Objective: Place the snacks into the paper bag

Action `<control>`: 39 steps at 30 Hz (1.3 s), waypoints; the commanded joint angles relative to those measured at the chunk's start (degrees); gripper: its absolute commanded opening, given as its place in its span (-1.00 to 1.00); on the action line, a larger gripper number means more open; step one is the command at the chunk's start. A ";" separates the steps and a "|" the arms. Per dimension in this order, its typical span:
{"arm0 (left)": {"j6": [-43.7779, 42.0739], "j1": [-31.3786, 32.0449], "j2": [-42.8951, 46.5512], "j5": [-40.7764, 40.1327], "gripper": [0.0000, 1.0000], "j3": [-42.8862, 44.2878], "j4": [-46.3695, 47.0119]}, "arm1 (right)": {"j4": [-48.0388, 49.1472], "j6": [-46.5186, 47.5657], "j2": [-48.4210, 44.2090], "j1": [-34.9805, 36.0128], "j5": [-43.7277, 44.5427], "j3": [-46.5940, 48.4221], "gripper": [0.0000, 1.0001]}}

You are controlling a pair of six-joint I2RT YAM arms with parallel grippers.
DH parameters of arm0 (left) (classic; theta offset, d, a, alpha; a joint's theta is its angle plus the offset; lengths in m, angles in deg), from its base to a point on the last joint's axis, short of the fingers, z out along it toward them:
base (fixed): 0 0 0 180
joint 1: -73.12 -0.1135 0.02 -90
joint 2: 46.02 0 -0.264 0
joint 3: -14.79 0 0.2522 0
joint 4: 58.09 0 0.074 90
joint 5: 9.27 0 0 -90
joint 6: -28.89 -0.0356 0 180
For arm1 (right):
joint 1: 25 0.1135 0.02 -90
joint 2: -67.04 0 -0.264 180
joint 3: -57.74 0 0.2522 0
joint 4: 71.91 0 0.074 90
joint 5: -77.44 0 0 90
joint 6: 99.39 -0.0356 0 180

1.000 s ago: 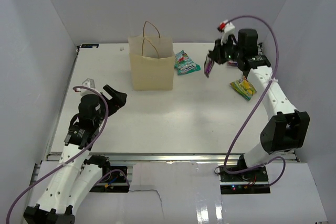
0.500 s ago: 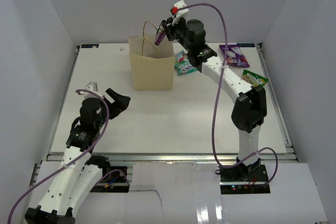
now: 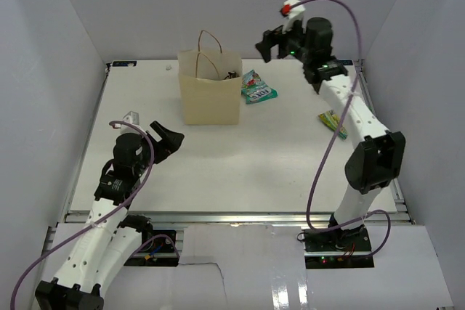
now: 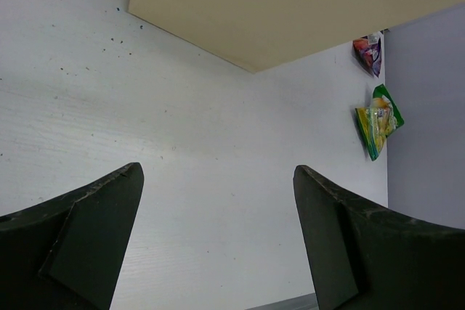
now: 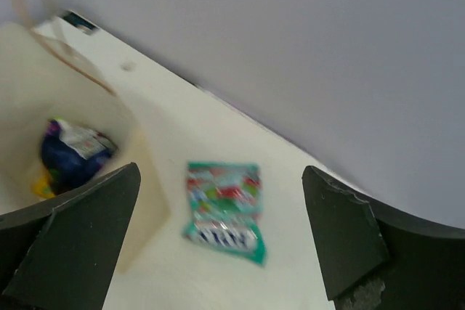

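The tan paper bag stands upright at the back of the table, its handles up. In the right wrist view its open mouth shows a dark blue-purple packet lying inside. A teal-green pouch lies flat just right of the bag. A green-yellow packet lies farther right, and a purple packet shows beyond it. My right gripper hangs open and empty above the teal pouch, to the right of the bag's mouth. My left gripper is open and empty, low in front of the bag.
White walls close in the table on the left, back and right. The table's near edge carries a metal rail. The right arm reaches over the table's right side and partly covers the packets there.
My right gripper carried a dark purple snack over the bag's mouth, opened, and has swung back right without it. The left arm has barely moved.
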 commanded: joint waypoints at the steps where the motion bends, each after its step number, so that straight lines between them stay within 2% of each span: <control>1: -1.20 0.13 -0.75 1.93 0.89 -0.92 3.29 | -17.69 0.22 -4.81 -10.52 -4.50 -5.36 0.96; 2: -1.12 0.22 -1.19 2.19 0.89 -1.01 3.65 | -19.10 0.13 -5.70 -12.20 -1.26 -8.45 0.96; 3: -1.20 0.13 -1.46 2.54 0.89 -1.19 4.52 | -20.51 -1.69 -6.49 -13.96 6.69 -11.53 0.96; 4: -1.12 0.22 -2.33 3.24 0.89 -1.28 4.96 | -21.22 -3.02 -7.89 -17.11 10.68 -16.87 0.96; 5: -1.20 0.13 -2.77 3.60 0.89 -1.45 5.23 | -21.66 -4.77 -8.42 -18.45 20.47 -18.92 0.99; 8: -1.12 0.22 -4.62 4.92 0.89 -1.63 6.99 | -24.65 -12.94 -9.22 -25.21 27.76 -24.37 0.81; 10: -0.77 0.13 -5.59 6.05 0.89 -1.98 8.30 | -24.66 -17.24 -10.09 -30.21 26.81 -27.02 0.80; 14: -0.68 0.13 -7.61 7.38 0.89 -1.89 9.89 | -20.88 -21.48 -9.14 -34.89 20.85 -32.29 0.80; 19: 0.20 0.13 -7.88 8.34 0.89 -2.85 10.68 | -11.93 -25.43 -3.43 -35.60 18.55 -32.75 0.80; 24: 1.17 0.13 -6.30 9.14 0.89 -4.09 10.68 | -9.81 -28.61 6.84 -35.78 15.74 -25.81 0.80; 27: 1.61 0.13 -4.98 8.96 0.89 -4.70 10.33 | -7.70 -27.56 9.49 -35.69 12.67 -25.36 0.87; 28: 1.61 0.22 -4.72 8.87 0.89 -4.62 10.16 | -7.34 -26.77 9.67 -35.69 11.26 -25.71 0.97; 29: 1.69 0.13 -4.63 8.87 0.89 -4.70 9.89 | -7.08 -26.24 9.50 -35.77 10.55 -26.23 0.95; 30: 1.96 0.22 -4.36 8.79 0.90 -4.70 9.80 | -5.68 -25.63 8.80 -36.30 9.07 -27.11 0.79; 31: 2.13 0.22 -4.19 8.79 0.90 -4.88 9.80 | -4.80 -25.53 8.45 -36.74 5.92 -29.03 0.41; 32: 2.22 0.13 -4.19 8.79 0.90 -4.97 9.80 | -4.27 -25.36 7.58 -37.18 4.76 -29.83 0.22; 33: 2.31 0.13 -4.45 8.87 0.90 -4.79 9.80 | -3.48 -24.49 7.04 -37.27 3.35 -30.54 -0.18; 36: 1.87 0.22 -5.15 9.22 0.90 -4.18 9.89 | -2.42 -21.42 4.06 -37.36 -1.39 -33.17 -0.62; 39: 1.43 0.22 -6.38 9.40 0.90 -3.48 9.98 | 1.35 -17.46 -0.68 -37.36 -8.50 -36.43 -0.84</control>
